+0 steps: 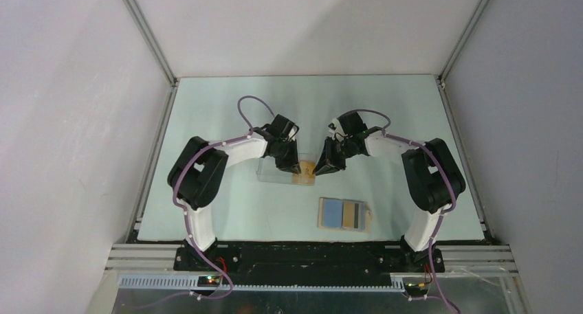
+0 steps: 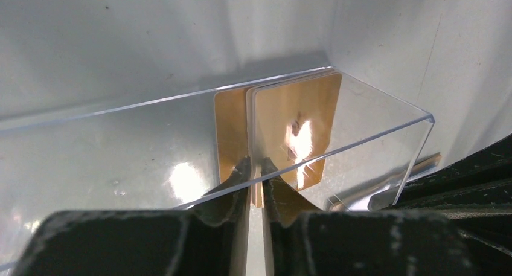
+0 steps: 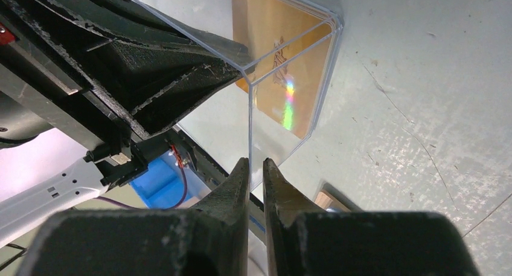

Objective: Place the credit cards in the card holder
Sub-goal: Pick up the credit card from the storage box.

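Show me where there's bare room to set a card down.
Bare: the table's far strip behind the clear box; the near-left patch between left arm and card holder. Crowded: the centre, where left gripper and right gripper meet at that box of credit cards.

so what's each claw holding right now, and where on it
The left claw holds nothing yet, its tips at the credit cards lying in the clear box; the right claw pinches that box's wall by a corner.
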### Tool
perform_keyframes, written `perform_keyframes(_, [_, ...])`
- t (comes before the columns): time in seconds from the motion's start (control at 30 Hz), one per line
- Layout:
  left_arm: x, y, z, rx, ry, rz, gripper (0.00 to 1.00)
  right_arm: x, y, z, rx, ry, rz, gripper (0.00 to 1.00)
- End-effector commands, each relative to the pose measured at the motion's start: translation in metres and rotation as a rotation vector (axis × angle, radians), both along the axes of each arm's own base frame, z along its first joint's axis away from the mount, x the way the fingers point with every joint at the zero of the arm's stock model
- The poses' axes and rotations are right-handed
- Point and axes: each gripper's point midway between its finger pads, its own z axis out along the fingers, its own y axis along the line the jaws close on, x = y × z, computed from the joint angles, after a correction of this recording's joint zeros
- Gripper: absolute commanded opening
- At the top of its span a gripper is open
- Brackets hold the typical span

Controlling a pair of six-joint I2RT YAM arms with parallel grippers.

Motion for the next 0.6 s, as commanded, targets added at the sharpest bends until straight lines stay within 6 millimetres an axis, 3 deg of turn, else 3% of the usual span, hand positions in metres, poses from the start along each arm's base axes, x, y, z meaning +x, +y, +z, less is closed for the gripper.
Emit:
perform_keyframes(0.0, [0.008, -0.014, 0.013, -0.022, -0.043, -0.04, 0.13, 0.003, 0.005, 0.0, 0.005, -0.017, 0.025, 0.13])
perform_keyframes(0.37, [0.008, -0.027, 0.02, -0.048, -0.05, -0.065, 0.04, 0.002, 0.005, -0.001, 0.005, -0.012, 0.029, 0.13])
perform_keyframes(0.57, [0.011, -0.029, 0.037, -0.062, -0.092, -0.064, 0.02, 0.002, 0.005, -0.001, 0.004, -0.013, 0.031, 0.13])
